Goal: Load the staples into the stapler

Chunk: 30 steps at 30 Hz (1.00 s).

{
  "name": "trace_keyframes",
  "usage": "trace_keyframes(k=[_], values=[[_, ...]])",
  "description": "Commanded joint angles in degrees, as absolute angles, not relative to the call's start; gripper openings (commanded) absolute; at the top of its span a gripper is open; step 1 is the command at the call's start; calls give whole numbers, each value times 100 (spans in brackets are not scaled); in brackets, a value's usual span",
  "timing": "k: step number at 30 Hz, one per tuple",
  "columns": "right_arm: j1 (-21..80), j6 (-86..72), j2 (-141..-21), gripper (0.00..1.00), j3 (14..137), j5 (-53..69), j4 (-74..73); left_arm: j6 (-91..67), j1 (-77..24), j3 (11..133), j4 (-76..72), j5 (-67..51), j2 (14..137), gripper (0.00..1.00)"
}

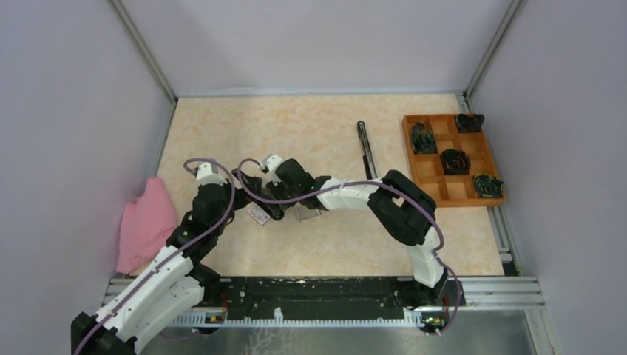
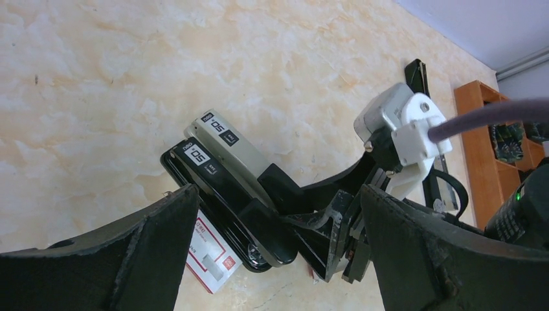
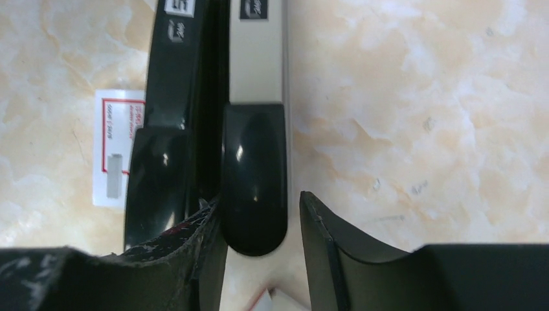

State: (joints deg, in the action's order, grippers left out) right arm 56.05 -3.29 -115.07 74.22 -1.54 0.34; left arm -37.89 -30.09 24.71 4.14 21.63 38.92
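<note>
Lying sideways near the table's middle, against a red-and-white box, the stapler had its grey arm's rear cap loosely straddled by the right gripper, unclamped, probably to open it, while the left gripper hovered spread, empty; staples indiscernible.

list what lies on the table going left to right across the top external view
pink cloth → red-and-white box → slim black object → wooden compartment tray
</note>
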Motion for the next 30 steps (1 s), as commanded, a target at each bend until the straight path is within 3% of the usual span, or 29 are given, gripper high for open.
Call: trace_keyframes(k=[1,10,20,30], values=[[5634,-521,-10678,45,7128,-505,257,-3919,-2980,2828,577,2096,3872,99],[5451,-463,-9132,62,6032,-1563,439,-3775,-2983,3176,441,1536,4238,99],[4108,-856,-8043,66,4993,-2005,-54,-3529,-2980,3576,96,558,5029,99],[2770,-1260,-8087,65,4619,-1545,-94,-3532,-2985,3995,-327,-130,6032,99]])
